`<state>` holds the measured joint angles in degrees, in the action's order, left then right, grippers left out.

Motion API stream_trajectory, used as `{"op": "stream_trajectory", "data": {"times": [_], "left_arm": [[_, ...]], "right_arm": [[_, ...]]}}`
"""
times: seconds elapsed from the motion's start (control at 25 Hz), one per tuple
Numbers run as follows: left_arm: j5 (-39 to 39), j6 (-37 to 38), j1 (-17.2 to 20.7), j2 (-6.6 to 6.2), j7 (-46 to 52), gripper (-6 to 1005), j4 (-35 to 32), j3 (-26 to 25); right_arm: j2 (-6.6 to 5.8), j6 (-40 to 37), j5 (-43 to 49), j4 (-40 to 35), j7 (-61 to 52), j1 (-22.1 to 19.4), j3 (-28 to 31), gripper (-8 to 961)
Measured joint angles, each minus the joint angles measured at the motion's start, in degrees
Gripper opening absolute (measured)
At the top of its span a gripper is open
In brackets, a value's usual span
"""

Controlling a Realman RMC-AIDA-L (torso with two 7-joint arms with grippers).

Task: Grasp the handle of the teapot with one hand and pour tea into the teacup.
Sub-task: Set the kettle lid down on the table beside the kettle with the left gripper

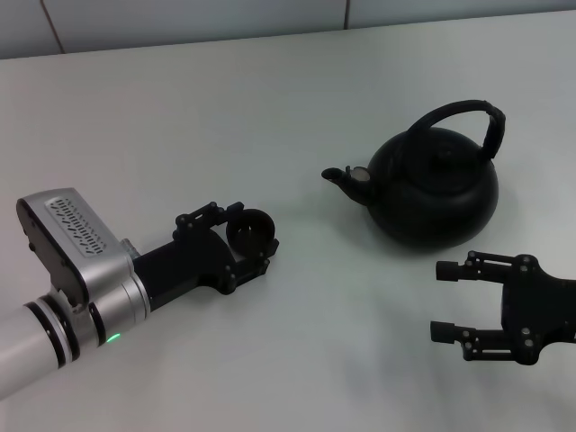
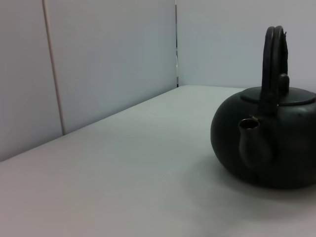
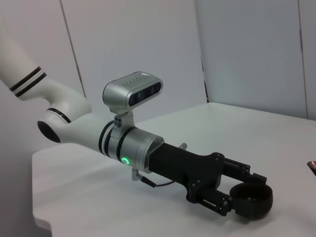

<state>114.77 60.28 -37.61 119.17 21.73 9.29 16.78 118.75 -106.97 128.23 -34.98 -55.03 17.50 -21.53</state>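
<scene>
Presently the left gripper (image 1: pixel 255 236) is clamped round the teacup (image 1: pixel 252 231) (low on the table (image 1: pixel 270 108)) just left of the middle. Right gripper (image 1: pixel 443 301), fingers spread apart, hovers near the near right edge, just before the teapot (image 1: pixel 434 184), handle (image 1: pixel 468 114) upright.

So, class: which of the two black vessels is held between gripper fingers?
The teacup, gripped by the left gripper; the larger teapot stands untouched, the right gripper open nearby.

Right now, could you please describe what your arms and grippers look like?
The left arm is glossy white with black bands, then a silver wrist with a green light and a silver camera module. The left gripper and the right gripper are matte black linkages with screws.
</scene>
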Motion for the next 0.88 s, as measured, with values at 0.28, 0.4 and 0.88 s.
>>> {"op": "stream_trajectory", "data": {"times": [0.28, 0.4, 0.88], "left_arm": [[-0.23, -0.22, 0.00, 0.00, -0.03, 752, 0.37, 0.01], [-0.28, -0.24, 0.00, 0.00, -0.03, 780, 0.39, -0.05], [-0.01, 6.86, 2.32, -0.39, -0.49, 856, -0.68, -0.75]], "right_arm": [[-0.02, 0.00, 0.00, 0.00, 0.15, -0.01, 0.00, 687], [-0.02, 0.00, 0.00, 0.00, 0.22, -0.01, 0.00, 686], [-0.01, 0.48, 0.00, 0.00, 0.28, 0.07, 0.00, 681]]}}
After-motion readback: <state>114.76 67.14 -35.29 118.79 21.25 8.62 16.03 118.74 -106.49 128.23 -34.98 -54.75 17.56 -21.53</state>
